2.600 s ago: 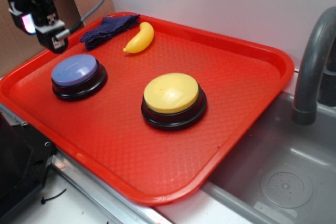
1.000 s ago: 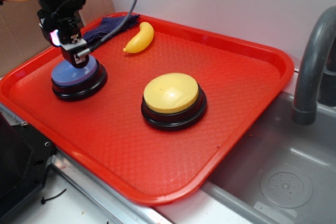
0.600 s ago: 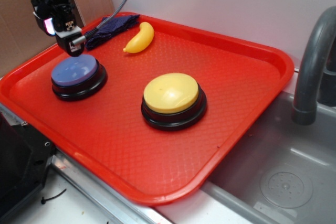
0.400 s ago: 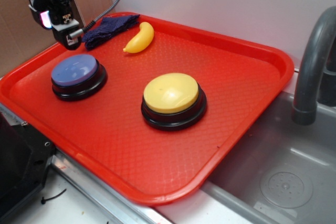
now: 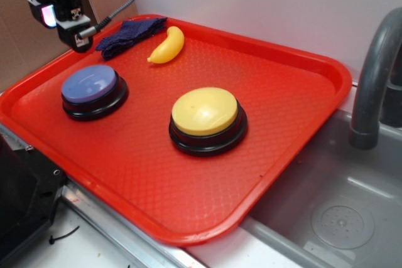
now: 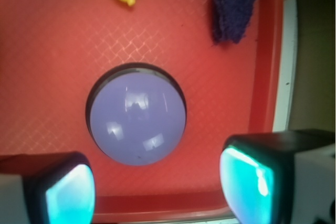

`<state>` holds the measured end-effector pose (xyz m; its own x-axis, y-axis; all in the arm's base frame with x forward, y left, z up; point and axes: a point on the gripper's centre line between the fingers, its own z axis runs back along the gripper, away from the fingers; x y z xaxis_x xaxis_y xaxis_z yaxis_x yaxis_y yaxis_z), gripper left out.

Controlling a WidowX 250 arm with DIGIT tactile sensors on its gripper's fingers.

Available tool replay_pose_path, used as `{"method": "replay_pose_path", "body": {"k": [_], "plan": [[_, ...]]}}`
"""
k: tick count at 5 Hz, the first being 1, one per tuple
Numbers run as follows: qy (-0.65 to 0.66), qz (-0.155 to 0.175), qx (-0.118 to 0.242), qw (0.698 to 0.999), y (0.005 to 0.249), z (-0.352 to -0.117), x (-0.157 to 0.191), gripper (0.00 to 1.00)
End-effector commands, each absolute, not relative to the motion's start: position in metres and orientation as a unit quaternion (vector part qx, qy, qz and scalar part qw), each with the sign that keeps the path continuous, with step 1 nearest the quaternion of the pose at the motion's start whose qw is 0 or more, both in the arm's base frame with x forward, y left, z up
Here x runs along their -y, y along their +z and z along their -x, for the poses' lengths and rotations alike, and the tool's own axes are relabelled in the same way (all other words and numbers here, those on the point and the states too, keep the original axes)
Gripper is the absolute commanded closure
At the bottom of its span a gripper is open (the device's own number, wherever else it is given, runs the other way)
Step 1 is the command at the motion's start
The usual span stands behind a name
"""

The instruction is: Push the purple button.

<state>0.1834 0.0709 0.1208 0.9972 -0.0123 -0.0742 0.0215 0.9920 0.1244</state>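
The purple button (image 5: 90, 84), a lavender dome on a black base, sits at the left of the red tray (image 5: 282, 92). My gripper (image 5: 75, 37) hangs in the air above the tray's far left edge, behind the button and clear of it. In the wrist view the purple button (image 6: 137, 119) lies below and ahead of the gripper (image 6: 157, 192). The two fingers stand wide apart, and the button and the tray floor (image 6: 52, 51) show between them. The gripper is open and holds nothing.
A larger yellow button (image 5: 205, 111) sits mid-tray. A yellow banana (image 5: 168, 46) and a dark navy cloth (image 5: 129, 32) lie at the tray's back left. A grey faucet (image 5: 377, 73) and sink (image 5: 339, 205) are to the right.
A second ago the gripper was in the air near the purple button. It has since moved back to the left. The button has stayed in place.
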Motion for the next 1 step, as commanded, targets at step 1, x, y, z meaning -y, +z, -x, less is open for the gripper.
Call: {"method": "replay_pose_path", "body": {"k": [1], "plan": [[-0.001, -0.076, -0.007, 0.997, 0.1507, -0.1841, -0.0709, 0.00]]}}
